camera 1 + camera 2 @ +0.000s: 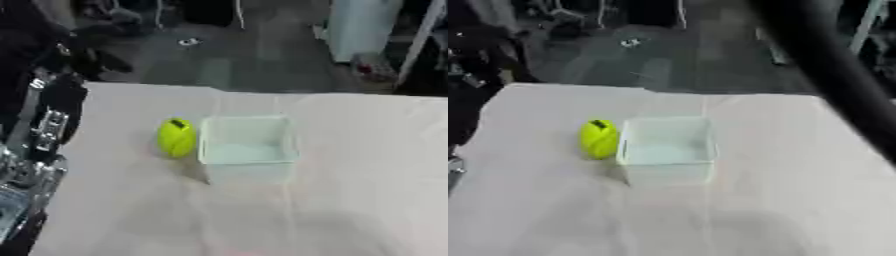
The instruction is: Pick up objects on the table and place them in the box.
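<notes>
A pale, cloth-covered surface (350,200) fills most of both views, its far edge running across the upper part with a dark floor beyond. Near the middle of it stands a whitish box (247,147), open at the top, with pale walls and a whitish bottom; nothing can be seen lying inside it. Along the left edge of the left eye view the robot's left arm (48,125) comes in as a black and silver mass, reaching from the upper left down toward the lower left corner. Its left hand cannot be picked out from the blurred metal parts there, so whether the fingers are straight or curled cannot be told. In the right eye view a broad dark bar (833,75) crosses slantwise from the top centre to the right edge; it appears to be the right arm close to the camera, and no right hand shows at its end in either view. The smallest thing is a yellow-green round ball (176,137) with a small dark patch at its top. It stands on the surface just beside the box's left wall, outside it, seemingly touching or almost touching that wall. It lies to the right of the left arm, apart from it, with bare cloth between them, and nothing holds it.
</notes>
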Controlling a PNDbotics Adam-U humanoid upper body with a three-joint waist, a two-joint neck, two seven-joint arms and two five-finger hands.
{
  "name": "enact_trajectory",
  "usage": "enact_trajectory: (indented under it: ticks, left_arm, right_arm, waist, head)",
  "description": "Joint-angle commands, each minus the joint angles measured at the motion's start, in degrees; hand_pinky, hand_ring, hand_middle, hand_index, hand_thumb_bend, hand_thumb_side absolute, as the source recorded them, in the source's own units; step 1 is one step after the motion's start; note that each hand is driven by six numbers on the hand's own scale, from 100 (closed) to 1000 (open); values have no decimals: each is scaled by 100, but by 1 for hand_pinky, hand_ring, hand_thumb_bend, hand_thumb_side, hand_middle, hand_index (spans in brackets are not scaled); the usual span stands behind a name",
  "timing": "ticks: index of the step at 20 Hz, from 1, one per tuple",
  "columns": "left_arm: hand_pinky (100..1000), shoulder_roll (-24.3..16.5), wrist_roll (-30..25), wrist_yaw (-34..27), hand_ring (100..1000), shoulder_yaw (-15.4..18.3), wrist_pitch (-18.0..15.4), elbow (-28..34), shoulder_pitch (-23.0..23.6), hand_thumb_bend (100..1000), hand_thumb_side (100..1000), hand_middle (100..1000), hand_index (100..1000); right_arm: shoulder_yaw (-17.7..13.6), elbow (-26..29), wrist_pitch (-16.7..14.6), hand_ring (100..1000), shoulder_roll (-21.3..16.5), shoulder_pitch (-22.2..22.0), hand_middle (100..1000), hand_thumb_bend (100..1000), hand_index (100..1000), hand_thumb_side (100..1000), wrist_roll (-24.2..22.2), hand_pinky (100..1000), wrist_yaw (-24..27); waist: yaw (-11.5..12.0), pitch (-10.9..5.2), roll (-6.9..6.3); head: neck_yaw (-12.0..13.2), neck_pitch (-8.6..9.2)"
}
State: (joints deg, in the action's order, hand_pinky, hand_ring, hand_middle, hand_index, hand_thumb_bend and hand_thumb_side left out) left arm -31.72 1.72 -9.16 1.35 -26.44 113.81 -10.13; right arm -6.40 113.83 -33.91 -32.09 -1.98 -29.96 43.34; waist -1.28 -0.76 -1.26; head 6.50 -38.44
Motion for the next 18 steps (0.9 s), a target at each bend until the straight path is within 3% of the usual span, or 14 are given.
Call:
enact_trajectory:
  ticks: [1,7,11,16,17,18]
  left_arm:
    - [630,-172,13,9,624,67,-5,78,-55,156,794,797,816]
    - [630,-174,11,12,624,67,0,78,-54,155,796,797,816]
    - [633,-212,17,10,627,84,50,78,-136,160,795,800,818]
    - [640,-765,214,152,631,191,524,72,-316,159,782,802,817]
    - [641,-997,214,176,631,160,594,20,-384,159,777,815,817]
    - [654,-1159,207,100,642,108,684,-76,-451,158,776,807,822]
  right_arm:
    - [-68,77,-681,476,-169,40,527,100,590,955,-672,204,8]
    - [-67,77,-679,476,-165,33,528,100,590,957,-677,203,1]
    - [-108,77,-682,476,-141,-9,528,100,590,957,-640,204,-17]
    - [-225,77,-664,475,-120,-102,528,100,596,956,-448,203,-96]
    - [-216,77,-657,475,-126,-101,530,100,597,1000,-435,203,-113]
    - [-206,77,-656,475,-127,-95,529,100,599,958,-425,201,-131]
  waist:
    - [2,-45,5]
    - [3,-43,8]
    - [15,-46,24]
    - [34,-54,7]
    - [20,-48,-5]
    - [8,-45,-9]
  head:
    - [-41,89]
    - [-34,63]
    - [-86,-70]
    - [-116,-228]
    - [-91,-236]
    - [-74,-240]
